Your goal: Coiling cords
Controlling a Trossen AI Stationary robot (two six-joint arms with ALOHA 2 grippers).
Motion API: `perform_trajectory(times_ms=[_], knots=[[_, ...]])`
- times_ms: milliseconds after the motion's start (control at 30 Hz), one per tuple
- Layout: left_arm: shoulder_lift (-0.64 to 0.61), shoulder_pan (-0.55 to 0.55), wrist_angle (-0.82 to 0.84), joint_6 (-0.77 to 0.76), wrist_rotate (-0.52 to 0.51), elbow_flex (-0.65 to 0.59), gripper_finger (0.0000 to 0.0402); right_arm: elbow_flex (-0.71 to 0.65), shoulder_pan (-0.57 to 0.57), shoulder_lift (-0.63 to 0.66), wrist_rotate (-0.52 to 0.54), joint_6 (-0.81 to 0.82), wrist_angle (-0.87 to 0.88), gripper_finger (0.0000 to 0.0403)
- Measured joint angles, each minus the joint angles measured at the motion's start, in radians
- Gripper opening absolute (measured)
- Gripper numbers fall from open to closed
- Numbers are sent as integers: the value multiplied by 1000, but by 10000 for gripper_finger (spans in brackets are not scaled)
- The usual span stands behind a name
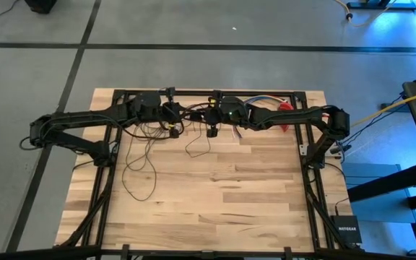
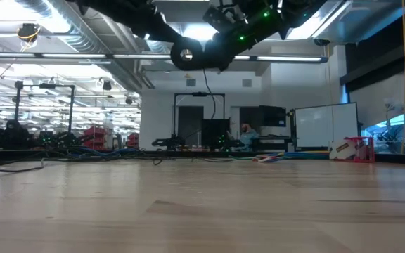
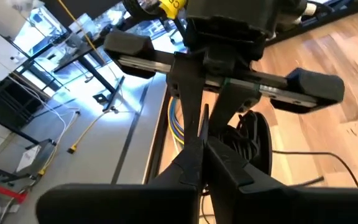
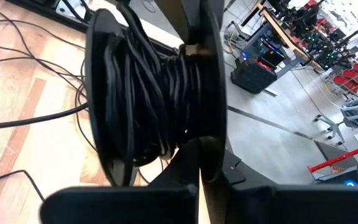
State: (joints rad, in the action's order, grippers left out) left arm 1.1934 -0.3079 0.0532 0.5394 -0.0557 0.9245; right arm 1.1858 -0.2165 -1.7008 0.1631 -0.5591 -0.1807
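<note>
Only writing I can actually read is NETGEAR on the little black box (image 1: 346, 228) sitting off the table's (image 1: 215, 202) near right corner. The cords (image 1: 144, 162) are one thin dark wire, sprawling in loose loops over the far left part of the wood, with a good chunk already wound in tight black turns on a black spool (image 4: 151, 99). My right gripper (image 4: 194, 168) is clamped on that spool's flange, up over the far edge. My left gripper (image 3: 201, 146) is right beside it, fingers pinched together; can't tell what's between them.
</note>
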Motion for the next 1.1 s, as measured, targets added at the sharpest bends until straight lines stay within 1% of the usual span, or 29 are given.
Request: perform_trajectory(times_ms=[200, 367, 467, 533, 600, 767, 833, 867, 933, 1000, 1033, 1100], knots=[[0, -15, 32, 14, 30, 0, 3, 0, 0, 0, 2, 0, 7, 7], [0, -15, 31, 20, 29, 0, 2, 0, 0, 0, 18, 3, 11, 28], [2, -16, 26, 22, 27, 0, 2, 0, 0, 0, 3, 66, 34, 38], [2, -15, 23, 23, 27, -1, 1, 0, 2, 1, 19, 78, 36, 44], [2, -15, 18, 20, 27, -1, 1, 0, 13, 25, 90, 89, 79, 55], [2, -17, 11, 16, 26, -1, 1, 3, 63, 147, 383, 60, 212, 94], [1, -17, 8, 15, 26, -1, 1, 3, 91, 190, 455, 86, 300, 107], [1, -17, 7, 16, 21, -1, 1, 3, 104, 212, 471, 120, 348, 112], [1, -16, 8, 18, 1, -1, 0, 3, 127, 254, 457, 227, 456, 118], [1, -8, 4, 18, -27, -1, 0, -6, 142, 277, 390, 364, 535, 121], [1, -4, -4, 18, -36, -1, 0, -26, 146, 279, 347, 427, 551, 121], [3, 5, -36, 15, -41, -2, 0, -99, 154, 273, 278, 500, 528, 122]])
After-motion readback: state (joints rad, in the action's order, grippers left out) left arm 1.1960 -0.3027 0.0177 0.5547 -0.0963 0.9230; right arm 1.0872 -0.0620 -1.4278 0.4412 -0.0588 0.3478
